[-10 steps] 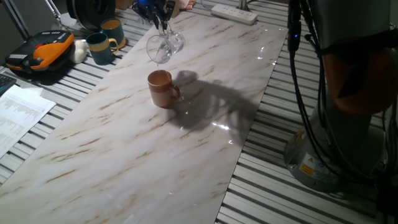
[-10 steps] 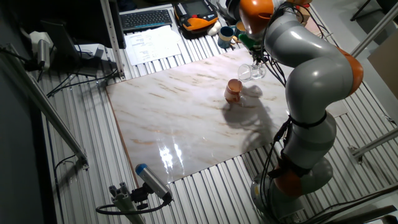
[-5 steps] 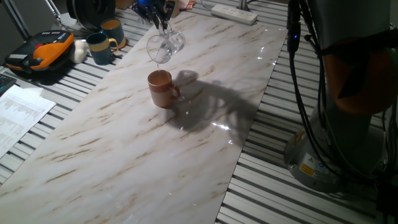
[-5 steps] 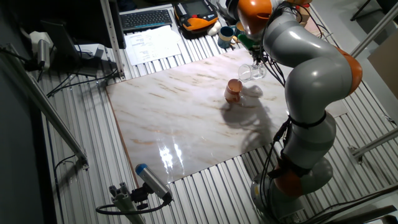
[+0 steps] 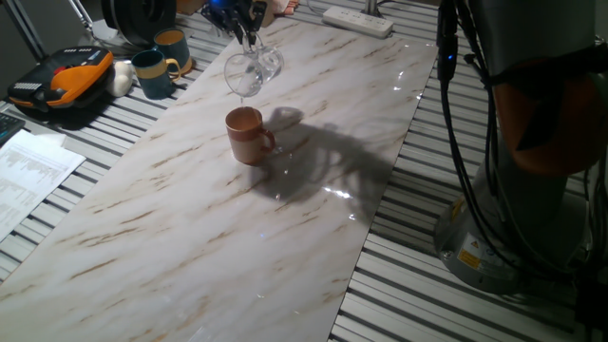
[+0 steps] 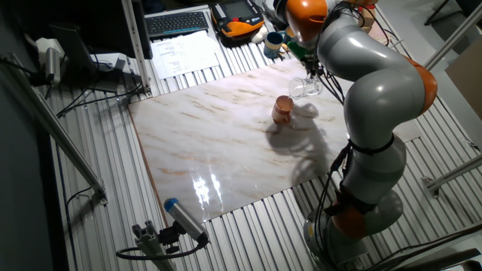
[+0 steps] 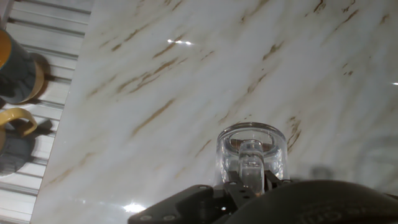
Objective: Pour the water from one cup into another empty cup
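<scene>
The transparent colourless glass mug [image 5: 251, 72] is held in the air, tipped well over on its side, with its open mouth turned down toward the small opaque terracotta ceramic mug [image 5: 248, 135]. The two-finger gripper [image 5: 243, 21] is clenched on the glass mug from above; in the hand view the fingers close on the clear loop handle just below the thick glass base [image 7: 251, 151]. The glass mug's mouth hangs just above the terracotta mug's rim and slightly to the far side of it, not touching it.

The terracotta mug stands upright on the white marble-patterned tabletop [image 5: 199, 228], with its handle pointing toward the robot's base side. Its inside cannot be read from either fixed view. The clear water can be made out as a thin stream falling from the glass mug into the terracotta mug.

In the other fixed view the grey and orange arm [image 6: 370, 69] arches over the tabletop edge beside the terracotta mug. Its dark shadow falls on the marble just beside that mug.

Well apart from the terracotta mug, off the marble on the slatted surface, stand two dark teal mugs [image 5: 154, 71] with yellow handles. Beyond them lies a black and orange handheld pendant [image 5: 61, 84]. A white power strip [image 5: 358, 20] lies at the tabletop's far end.
</scene>
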You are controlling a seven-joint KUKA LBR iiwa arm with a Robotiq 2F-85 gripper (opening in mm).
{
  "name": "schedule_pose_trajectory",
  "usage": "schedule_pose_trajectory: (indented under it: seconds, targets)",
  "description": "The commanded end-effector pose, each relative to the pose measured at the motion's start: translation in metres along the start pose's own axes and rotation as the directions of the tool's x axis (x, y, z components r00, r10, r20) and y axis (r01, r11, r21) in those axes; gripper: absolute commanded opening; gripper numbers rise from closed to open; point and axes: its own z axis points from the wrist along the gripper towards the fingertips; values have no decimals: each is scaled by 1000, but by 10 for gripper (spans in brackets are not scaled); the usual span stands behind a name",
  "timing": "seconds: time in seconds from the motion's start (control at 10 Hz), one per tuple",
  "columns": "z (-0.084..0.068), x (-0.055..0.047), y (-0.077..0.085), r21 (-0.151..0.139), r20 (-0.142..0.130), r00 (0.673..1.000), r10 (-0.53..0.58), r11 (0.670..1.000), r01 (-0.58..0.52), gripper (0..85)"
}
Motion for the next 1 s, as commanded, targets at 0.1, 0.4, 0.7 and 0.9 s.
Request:
schedule_pose_trajectory:
  seconds: [0.1,0.4,0.7,0.9]
  targets:
    - [0,0,0,-5,-8,1000,2,1000,-2,0]
    - [-1,0,-1,-1,1,1000,6,1000,-6,0]
    - [-2,0,-1,6,15,1000,5,1000,-5,0]
    - [-2,0,-1,15,33,999,4,1000,-4,0]
